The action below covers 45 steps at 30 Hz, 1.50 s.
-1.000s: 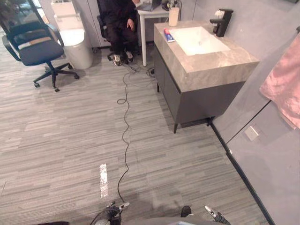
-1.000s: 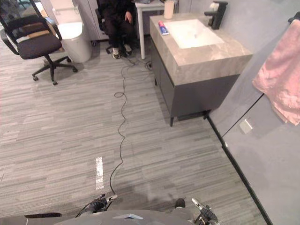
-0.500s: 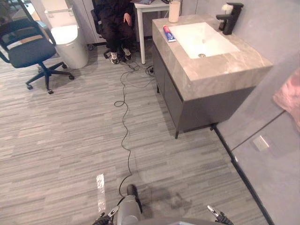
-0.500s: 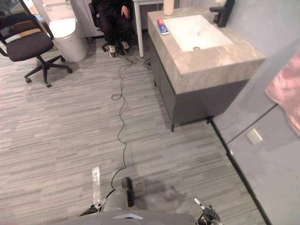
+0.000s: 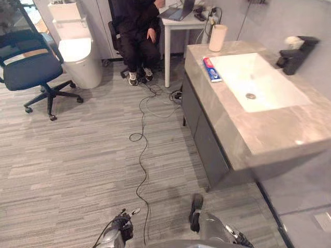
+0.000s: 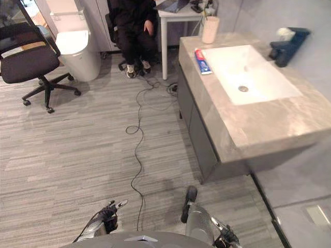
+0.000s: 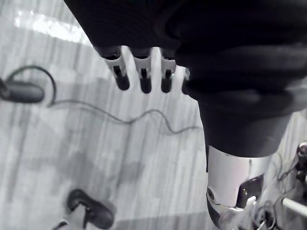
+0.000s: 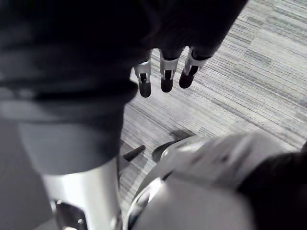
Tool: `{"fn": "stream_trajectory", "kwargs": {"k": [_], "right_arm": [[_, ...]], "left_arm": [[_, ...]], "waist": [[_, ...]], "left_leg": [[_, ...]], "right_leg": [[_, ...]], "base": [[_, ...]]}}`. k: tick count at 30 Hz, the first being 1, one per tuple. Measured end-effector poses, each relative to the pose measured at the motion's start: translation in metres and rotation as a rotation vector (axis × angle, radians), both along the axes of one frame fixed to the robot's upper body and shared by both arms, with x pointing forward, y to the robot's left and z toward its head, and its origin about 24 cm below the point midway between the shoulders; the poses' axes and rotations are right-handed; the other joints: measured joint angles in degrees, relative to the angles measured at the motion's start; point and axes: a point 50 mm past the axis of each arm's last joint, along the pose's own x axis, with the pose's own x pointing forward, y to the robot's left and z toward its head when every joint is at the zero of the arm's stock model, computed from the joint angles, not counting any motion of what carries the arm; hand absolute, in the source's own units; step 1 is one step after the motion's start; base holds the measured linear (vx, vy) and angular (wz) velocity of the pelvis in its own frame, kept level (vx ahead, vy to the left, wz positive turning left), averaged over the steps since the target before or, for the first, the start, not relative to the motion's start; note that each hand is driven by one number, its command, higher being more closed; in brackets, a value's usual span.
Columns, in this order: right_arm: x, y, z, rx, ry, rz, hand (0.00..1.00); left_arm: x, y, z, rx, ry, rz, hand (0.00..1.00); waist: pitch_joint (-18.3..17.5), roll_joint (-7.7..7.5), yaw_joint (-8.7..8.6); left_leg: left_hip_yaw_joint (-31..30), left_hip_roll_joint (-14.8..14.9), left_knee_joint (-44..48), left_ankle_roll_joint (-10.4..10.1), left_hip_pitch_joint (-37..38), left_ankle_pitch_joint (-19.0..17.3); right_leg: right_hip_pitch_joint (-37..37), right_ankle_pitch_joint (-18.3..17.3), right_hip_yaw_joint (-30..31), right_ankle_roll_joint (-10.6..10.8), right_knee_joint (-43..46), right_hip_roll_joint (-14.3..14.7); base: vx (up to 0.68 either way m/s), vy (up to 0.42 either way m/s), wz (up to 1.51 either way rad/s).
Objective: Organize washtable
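The washtable (image 5: 269, 137) is a grey cabinet with a marble top and a white sink (image 5: 256, 85), standing to my right. On its far left corner lies a red and blue toothpaste tube (image 5: 210, 69), with a beige cup (image 5: 217, 37) behind it. A black faucet (image 5: 295, 54) with something white on top stands at the sink's far side. My left hand (image 7: 144, 76) hangs low over the floor with straight fingers and holds nothing. My right hand (image 8: 166, 76) hangs the same way, empty, well short of the washtable.
A person (image 5: 137, 31) sits at a white desk (image 5: 178, 23) with a laptop just beyond the washtable. A white toilet (image 5: 77, 54) and a blue office chair (image 5: 31, 67) stand at the far left. Grey plank floor lies between me and the cabinet.
The whole picture has shifted: the camera has come closer to the washtable, which now looms larger on the right, and the pink towel has left the view. Both hands still hang low.
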Motion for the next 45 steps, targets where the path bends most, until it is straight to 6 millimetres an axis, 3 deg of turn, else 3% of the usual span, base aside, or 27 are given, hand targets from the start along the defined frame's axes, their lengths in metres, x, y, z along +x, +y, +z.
{"fn": "stream_trajectory", "kwargs": {"k": [1, 2, 3, 4, 5, 6, 8, 10, 11, 13, 14, 15, 16, 18, 20, 22, 23, 25, 26, 27, 29, 31, 32, 34, 39, 41, 45], "right_arm": [[-0.003, 0.001, -0.001, 0.004, 0.006, 0.000, 0.00], [-0.004, -0.004, 0.001, -0.006, 0.005, -0.012, 0.00], [-0.002, -0.007, 0.002, -0.016, -0.011, -0.024, 0.00], [0.001, -0.007, 0.003, -0.022, -0.020, -0.021, 0.00], [0.008, -0.011, 0.006, -0.037, -0.050, -0.022, 0.00], [0.001, -0.012, 0.004, -0.056, 0.009, 0.011, 0.00], [-0.016, -0.016, 0.002, -0.059, 0.083, 0.013, 0.00], [-0.029, -0.019, 0.000, -0.070, 0.156, 0.019, 0.00], [-0.038, -0.023, 0.000, -0.082, 0.195, 0.001, 0.00], [-0.056, -0.037, 0.004, -0.125, 0.243, -0.027, 0.00], [-0.068, -0.054, 0.010, -0.167, 0.266, -0.048, 0.00], [-0.074, -0.065, 0.014, -0.194, 0.277, -0.059, 0.00], [-0.080, -0.076, 0.019, -0.231, 0.291, -0.061, 0.00], [-0.100, -0.091, 0.028, -0.292, 0.330, -0.131, 0.00], [-0.113, -0.099, 0.033, -0.321, 0.345, -0.201, 0.00], [-0.107, -0.080, 0.024, -0.242, 0.288, -0.182, 0.00], [-0.093, -0.059, 0.014, -0.172, 0.244, -0.171, 0.00], [-0.101, -0.051, 0.012, -0.191, 0.271, -0.300, 0.00], [-0.101, -0.054, 0.013, -0.194, 0.277, -0.266, 0.00], [-0.097, -0.057, 0.013, -0.196, 0.277, -0.234, 0.00], [-0.083, -0.057, 0.013, -0.200, 0.247, -0.192, 0.00], [-0.069, -0.051, 0.010, -0.187, 0.219, -0.127, 0.00], [-0.070, -0.051, 0.010, -0.185, 0.232, -0.111, 0.00], [-0.070, -0.049, 0.009, -0.171, 0.239, -0.107, 0.00], [-0.064, -0.043, 0.007, -0.145, 0.226, -0.084, 0.00], [-0.054, -0.045, 0.007, -0.145, 0.199, -0.099, 0.00], [-0.054, -0.045, 0.007, -0.145, 0.199, -0.099, 0.00]], "left_arm": [[-0.003, -0.003, -0.001, -0.011, 0.005, 0.017, 0.00], [-0.006, -0.012, -0.003, -0.039, 0.008, 0.047, 0.00], [-0.005, -0.012, -0.002, -0.050, -0.005, 0.090, 0.00], [-0.007, -0.011, -0.002, -0.053, -0.003, 0.108, 0.00], [-0.014, -0.006, -0.003, -0.048, 0.006, 0.138, 0.00], [-0.012, -0.001, -0.002, -0.037, -0.003, 0.137, 0.00], [-0.012, 0.008, 0.000, -0.009, -0.006, 0.105, 0.00], [-0.012, 0.019, 0.002, 0.027, -0.008, 0.098, 0.00], [-0.013, 0.029, 0.004, 0.056, -0.007, 0.096, 0.00], [-0.018, 0.033, 0.003, 0.074, 0.014, 0.092, 0.00], [-0.026, 0.030, 0.001, 0.067, 0.036, 0.089, 0.00], [-0.032, 0.026, -0.001, 0.059, 0.053, 0.090, 0.00], [-0.044, 0.024, -0.004, 0.051, 0.085, 0.098, 0.00], [-0.054, 0.033, -0.005, 0.074, 0.125, 0.103, 0.00], [-0.049, 0.032, -0.005, 0.070, 0.124, 0.095, 0.00], [-0.051, 0.033, -0.006, 0.077, 0.139, 0.057, 0.00], [-0.050, 0.032, -0.006, 0.082, 0.143, 0.023, 0.00], [-0.048, 0.031, -0.005, 0.094, 0.144, -0.042, 0.00], [-0.045, 0.031, -0.005, 0.102, 0.141, -0.072, 0.00], [-0.039, 0.028, -0.004, 0.106, 0.126, -0.089, 0.00], [-0.029, 0.022, -0.003, 0.097, 0.102, -0.100, 0.00], [-0.020, 0.018, -0.003, 0.084, 0.091, -0.104, 0.00], [-0.012, 0.003, -0.004, 0.046, 0.070, -0.129, 0.00], [-0.005, -0.007, -0.003, 0.031, 0.030, -0.161, 0.00], [-0.016, 0.000, -0.005, 0.037, 0.065, -0.142, 0.00], [-0.035, 0.012, -0.008, 0.045, 0.123, -0.126, 0.00], [-0.035, 0.012, -0.008, 0.045, 0.124, -0.125, 0.00]], "waist": [[0.05, 0.01, -0.46], [-0.08, 1.71, -0.84], [0.06, 3.14, -0.64], [0.01, 3.52, -0.42], [0.41, 2.97, 0.67], [1.28, 2.96, 2.06], [3.06, 1.62, 2.86], [3.80, 0.35, 3.08], [4.12, -0.13, 3.27], [4.17, -0.60, 3.27], [3.75, 0.60, 3.27], [3.48, 1.43, 3.28], [3.12, 1.69, 3.15], [1.40, -1.31, 1.61], [0.99, -1.41, 1.07], [0.86, -1.50, 0.37], [0.62, -1.50, 0.21], [-0.60, -1.33, 0.14], [-0.76, -1.29, 0.04], [-0.96, -0.93, 0.00], [-0.88, 0.11, -0.16], [-0.86, -0.38, -0.59], [-0.78, 0.56, -0.76], [-0.91, 0.86, -0.88], [-1.03, 0.91, -0.32], [-2.15, 1.11, -0.33], [-2.16, 1.08, -0.35]], "left_leg": [[-0.04, 1.13, 4.54, 0.00, -0.89, 0.00], [-0.21, 5.40, 18.07, 0.50, -5.08, 0.98], [-1.47, 9.72, 32.02, 1.68, -10.53, 7.04], [-2.68, 11.19, 37.57, 2.15, -12.93, 12.44], [-5.06, 13.07, 48.08, 0.58, -17.43, 20.60], [-6.28, 12.84, 57.71, 0.79, -21.67, 18.64], [-3.85, 11.33, 62.00, 0.75, -27.61, 13.13], [0.11, 11.39, 54.76, 0.95, -32.67, 8.66], [1.73, 11.21, 45.08, 0.78, -34.62, 7.49], [0.81, 9.81, 24.32, 0.34, -34.77, 9.03], [-3.78, 8.72, 11.58, 0.12, -34.24, 11.53], [-6.59, 8.75, 7.69, -0.71, -34.10, 12.96], [-7.89, 7.69, 10.16, -3.53, -33.91, 18.03], [-6.75, 3.28, 19.29, -1.93, -37.13, 13.71], [-4.83, 1.57, 19.37, -0.45, -36.17, 11.86], [-2.67, -0.28, 15.84, 0.31, -31.64, 11.41], [-1.33, -0.88, 13.80, 0.81, -28.57, 11.23], [0.48, -1.80, 10.34, 1.59, -25.15, 11.32], [1.68, -2.24, 6.97, 1.84, -22.25, 11.97], [2.67, -2.40, 3.56, 2.10, -20.63, 13.30], [4.44, -1.03, -0.46, 1.98, -19.51, 15.89], [6.65, -0.46, -2.55, -0.19, -18.93, 17.84], [6.36, 0.15, -4.92, -0.17, -17.64, 20.02], [6.25, 0.97, -6.35, -0.85, -16.45, 20.45], [8.54, 2.73, -9.47, -2.30, -14.16, 21.71], [9.19, 2.49, -12.59, -2.33, -12.03, 23.23], [9.24, 2.50, -12.59, -2.34, -12.00, 23.22]], "right_leg": [[0.51, 0.79, 0.12, -1.05, 2.31, 0.00], [2.68, -3.00, -1.35, -1.16, 4.98, 1.00], [5.49, -6.27, -2.76, -2.25, 5.62, 3.15], [6.97, -7.62, -2.97, -2.85, 5.66, 4.23], [10.27, -10.45, -1.43, -3.72, 5.16, 6.60], [14.60, -12.48, 1.18, -4.66, 3.39, 8.61], [21.34, -12.29, 4.15, -4.02, -1.38, 8.82], [26.30, -11.85, 8.05, -3.02, -5.51, 8.53], [28.90, -12.60, 10.56, -1.51, -6.94, 7.70], [31.46, -15.11, 13.97, 0.64, -7.67, 6.49], [32.72, -17.72, 16.51, 1.69, -6.95, 6.06], [33.31, -19.03, 18.03, 2.26, -6.61, 5.99], [34.54, -20.64, 20.49, 2.85, -6.31, 5.44], [34.07, -22.10, 22.87, 2.71, -3.07, -0.17], [28.21, -18.18, 24.13, 4.58, 7.51, -1.70], [23.60, -12.50, 25.04, 6.41, 17.67, -3.23], [21.29, -8.27, 24.71, 8.86, 23.55, -3.69], [18.37, -3.02, 20.37, 7.49, 28.53, -6.60], [17.90, -5.50, 15.67, 4.89, 29.48, -8.42], [17.35, -11.35, 8.82, 3.80, 28.54, -8.44], [18.00, -17.18, -3.94, 4.37, 18.68, -6.81], [22.10, -14.44, -11.06, 3.62, 0.89, -3.71], [23.36, -12.15, -11.73, 3.18, -1.89, -1.77], [24.21, -12.23, -11.28, 2.97, -3.35, -0.26], [25.41, -9.80, -9.24, 1.86, -8.82, 3.36], [27.82, -7.50, -7.48, 2.63, -15.20, 5.01], [27.82, -7.50, -7.40, 2.63, -15.21, 5.02]], "base": [[0.63, -0.234, 0.46], [0.57, -0.278, 0.31], [0.52, -0.282, 0.10], [0.39, -0.300, -0.31], [0.48, -0.270, -0.72], [0.53, -0.217, -0.84], [0.28, -0.038, -0.91], [-0.13, 0.027, -1.24], [-0.26, 0.016, -1.32], [-0.33, 0.061, -1.27], [-0.25, 0.155, -1.27], [0.05, 0.254, -1.20], [0.29, 0.404, -1.00], [0.43, 0.443, -0.67], [0.40, 0.334, -0.21], [0.36, 0.261, -0.26], [0.20, 0.159, -0.36], [0.20, 0.092, -0.35], [0.23, -0.015, -0.53], [0.20, -0.042, -0.61], [0.02, -0.103, -0.75], [-0.07, -0.151, -0.69], [0.04, -0.125, -0.37], [0.09, -0.089, -0.14], [0.05, -0.021, -0.27], [0.01, 0.019, -0.06], [0.00, 0.000, 0.00]]}}
